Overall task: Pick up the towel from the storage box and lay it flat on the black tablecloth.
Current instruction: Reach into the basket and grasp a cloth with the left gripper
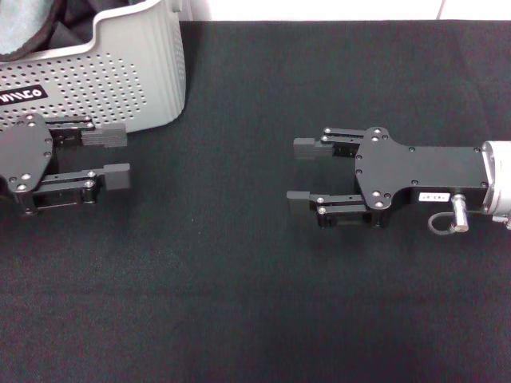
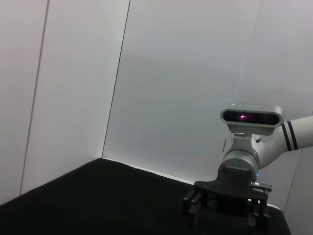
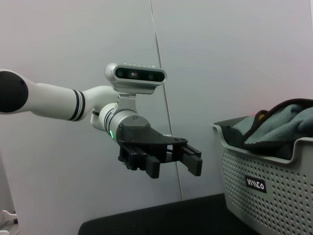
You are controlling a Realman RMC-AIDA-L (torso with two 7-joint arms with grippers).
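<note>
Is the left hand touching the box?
Apart. In the right wrist view, the open left hand hangs in the air with bare wall showing between it and the box.

A pale grey wall (image 2: 195,73) fills the background of both wrist views. A thin dark seam (image 2: 116,83) runs down the wall and splits it into flat panels. A second seam (image 3: 164,98) crosses the wall in the right wrist view. Low against the wall sits a small white fitting (image 3: 7,221), cut off at the edge and too partial to identify.
</note>
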